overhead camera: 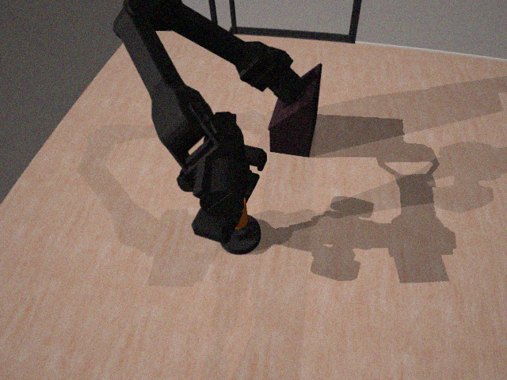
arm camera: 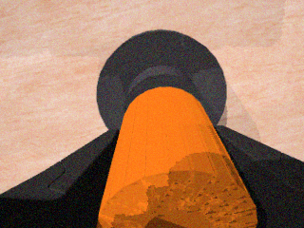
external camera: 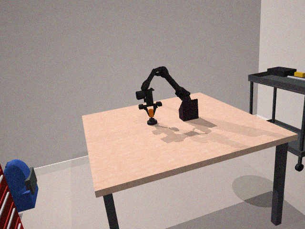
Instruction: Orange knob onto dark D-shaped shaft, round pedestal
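1. The counter (overhead camera: 123, 319) (external camera: 147, 148) (arm camera: 38, 28) is bearing everything, spreading out around the round pedestal.
2. My arm (overhead camera: 163, 98) (external camera: 172, 81) is arching over from behind the pedestal and reaching down above it.
3. My hand (overhead camera: 240, 222) (external camera: 150, 114) (arm camera: 166, 137) is standing about half open, its fingers gripping the orange knob from both sides, just above the pedestal.
4. The round pedestal (overhead camera: 242, 246) (external camera: 151, 122) (arm camera: 161, 47) is sitting on the counter, directly below the knob.
5. The orange knob (overhead camera: 243, 218) (external camera: 150, 112) (arm camera: 161, 128) is standing roughly upright over the pedestal's middle, not seated; a dark section is showing between them.
6. The shaft's flat side is hiding from me, and I cannot tell whether its tip is entering the hole. I am judging this the aligning step: next I should be turning the knob slightly under light downward pressure, pushing fully down once it slips, then letting go.
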`<state>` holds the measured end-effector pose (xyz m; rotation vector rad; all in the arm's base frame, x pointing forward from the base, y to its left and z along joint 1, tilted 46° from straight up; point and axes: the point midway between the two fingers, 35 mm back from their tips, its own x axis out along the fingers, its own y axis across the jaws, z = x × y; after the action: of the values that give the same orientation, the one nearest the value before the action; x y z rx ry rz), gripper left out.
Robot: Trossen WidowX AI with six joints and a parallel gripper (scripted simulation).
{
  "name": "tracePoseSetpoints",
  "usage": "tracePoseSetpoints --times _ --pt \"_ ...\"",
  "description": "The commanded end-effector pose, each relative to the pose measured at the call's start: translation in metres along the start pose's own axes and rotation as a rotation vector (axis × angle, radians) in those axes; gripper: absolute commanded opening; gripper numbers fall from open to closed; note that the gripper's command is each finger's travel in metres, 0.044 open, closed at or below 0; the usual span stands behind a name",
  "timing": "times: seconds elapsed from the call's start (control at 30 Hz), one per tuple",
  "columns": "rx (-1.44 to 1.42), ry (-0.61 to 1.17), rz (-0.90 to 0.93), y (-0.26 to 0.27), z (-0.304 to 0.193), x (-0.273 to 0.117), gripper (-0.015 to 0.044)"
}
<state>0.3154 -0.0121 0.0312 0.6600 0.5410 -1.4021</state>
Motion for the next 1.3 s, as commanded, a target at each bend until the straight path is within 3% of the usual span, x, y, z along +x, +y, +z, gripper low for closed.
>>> tracePoseSetpoints --times 0.0,0.33,1.27 --pt "0.002 0.000 0.002 0.0022 0.0003 -0.0031 0.0000" --pt "0.212 0.000 0.002 0.0037 0.0005 -0.0032 0.0000" --pt "0.212 0.000 0.002 0.0001 0.0001 0.0006 0.0000"
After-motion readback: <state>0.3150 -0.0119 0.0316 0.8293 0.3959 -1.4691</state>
